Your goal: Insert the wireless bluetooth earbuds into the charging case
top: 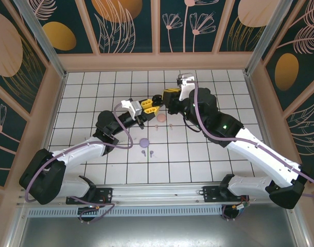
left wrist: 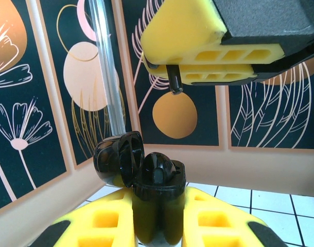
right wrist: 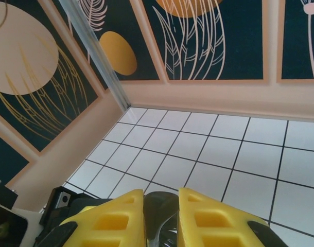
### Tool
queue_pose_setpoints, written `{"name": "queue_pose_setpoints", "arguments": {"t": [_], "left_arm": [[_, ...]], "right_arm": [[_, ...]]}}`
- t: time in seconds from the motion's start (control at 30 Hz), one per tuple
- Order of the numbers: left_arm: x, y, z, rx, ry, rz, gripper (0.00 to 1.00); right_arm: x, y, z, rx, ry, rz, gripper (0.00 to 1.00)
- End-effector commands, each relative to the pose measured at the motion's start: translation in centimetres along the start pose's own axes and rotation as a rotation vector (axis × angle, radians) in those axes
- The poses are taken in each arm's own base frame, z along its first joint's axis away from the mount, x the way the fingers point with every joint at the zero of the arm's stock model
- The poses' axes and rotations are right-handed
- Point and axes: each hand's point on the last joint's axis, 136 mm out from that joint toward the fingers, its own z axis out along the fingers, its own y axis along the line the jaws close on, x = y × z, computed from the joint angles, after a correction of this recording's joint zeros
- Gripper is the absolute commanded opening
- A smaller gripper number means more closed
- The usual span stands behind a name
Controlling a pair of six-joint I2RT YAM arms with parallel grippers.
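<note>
Upright black case point(left wrist: 157, 211), earbud point(left wrist: 174, 81) stem-down above

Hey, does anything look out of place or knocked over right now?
Nothing stands out. The left gripper holds the black case upright, lid open. The right gripper above it pinches a black earbud. The pink case and purple case sit on the table, pink earbuds and purple earbuds beside them.

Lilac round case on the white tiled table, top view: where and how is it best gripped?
Probably across its curved sides, coming straight down. The lilac round case lies flat on the white tiled table as a low disc, so its round edge is exposed. Keep the fingers off its near side, where two tiny lilac earbuds lie close.
</note>
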Motion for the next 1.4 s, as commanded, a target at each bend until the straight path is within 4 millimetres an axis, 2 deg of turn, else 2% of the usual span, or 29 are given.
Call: {"name": "queue_pose_setpoints", "arguments": {"t": [0.0,0.27,0.67,1.37], "left_arm": [[-2.4,-0.3,0.5,0.028,-0.077,0.017,0.00],[-3.2,-0.5,0.5,0.036,-0.109,0.008,0.00],[-3.2,-0.4,0.4,0.033,-0.110,0.015,0.00],[-3.4,-0.1,0.4,0.014,-0.119,0.025,0.00]], "right_arm": [[-0.2,0.6,0.5,-0.038,-0.025,-0.009,0.19],[0.8,0.7,0.9,-0.058,-0.023,0.023,0.19],[1.9,0.9,1.6,-0.070,0.009,0.039,0.18],[3.8,0.6,1.5,-0.073,0.059,0.065,0.16]]}}
